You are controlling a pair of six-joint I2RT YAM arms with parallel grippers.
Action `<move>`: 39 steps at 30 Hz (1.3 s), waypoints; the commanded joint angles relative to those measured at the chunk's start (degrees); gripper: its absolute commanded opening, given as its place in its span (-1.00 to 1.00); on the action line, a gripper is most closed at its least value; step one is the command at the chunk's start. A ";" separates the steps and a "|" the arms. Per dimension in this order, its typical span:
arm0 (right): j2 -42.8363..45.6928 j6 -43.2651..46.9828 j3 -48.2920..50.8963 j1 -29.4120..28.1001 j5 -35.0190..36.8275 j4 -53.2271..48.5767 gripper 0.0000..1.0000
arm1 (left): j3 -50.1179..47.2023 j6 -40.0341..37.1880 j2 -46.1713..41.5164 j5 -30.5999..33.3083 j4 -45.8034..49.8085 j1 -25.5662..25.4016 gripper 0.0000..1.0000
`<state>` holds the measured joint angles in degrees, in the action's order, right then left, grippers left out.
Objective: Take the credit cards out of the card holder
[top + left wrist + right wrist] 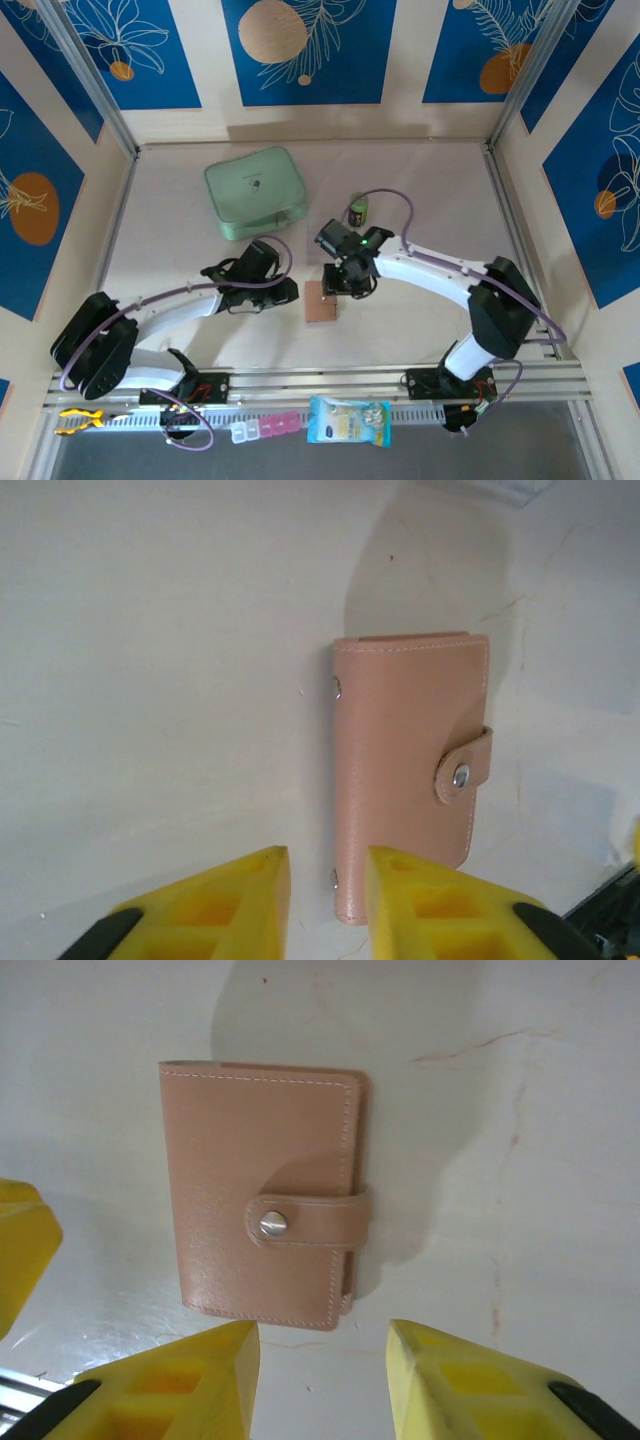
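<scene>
The tan card holder [321, 301] lies flat and snapped shut on the white table, between my two arms. In the left wrist view the card holder [405, 770] has its spine corner reaching in between my left gripper [328, 865]. Those jaws stand narrow, with bare table showing between one finger and the leather. My right gripper [322, 1335] hovers open just short of the card holder [260, 1210], beside its strap end, with nothing between its fingers. From above, the left gripper [290, 293] and the right gripper [345, 285] flank the holder. The credit cards are hidden.
A mint-green zip case [255, 192] sits at the back left and a small green object [358, 211] behind the right gripper. On the near rail lie a snack packet [349, 420], a pink pill box [265, 428] and a yellow tool [78, 419]. Walls enclose the table.
</scene>
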<state>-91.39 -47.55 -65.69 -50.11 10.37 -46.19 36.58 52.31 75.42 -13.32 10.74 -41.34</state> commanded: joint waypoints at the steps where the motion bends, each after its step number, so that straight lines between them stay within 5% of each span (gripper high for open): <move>1: -3.83 -3.09 -3.89 -2.42 2.61 -2.93 -0.24 | -2.59 0.55 -2.39 -4.79 -6.38 2.01 -0.67; 10: -12.59 -3.87 -10.89 -4.54 3.86 -6.77 -0.28 | -6.86 0.86 -3.62 -10.57 -11.29 7.03 -0.84; 39: -20.05 -3.21 -10.70 -2.72 0.93 -5.02 -0.28 | -9.56 4.11 1.33 -15.63 -19.40 6.66 -0.91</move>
<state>-110.10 -50.26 -77.25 -53.23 12.51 -51.94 27.35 55.59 75.92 -27.24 -6.63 -34.72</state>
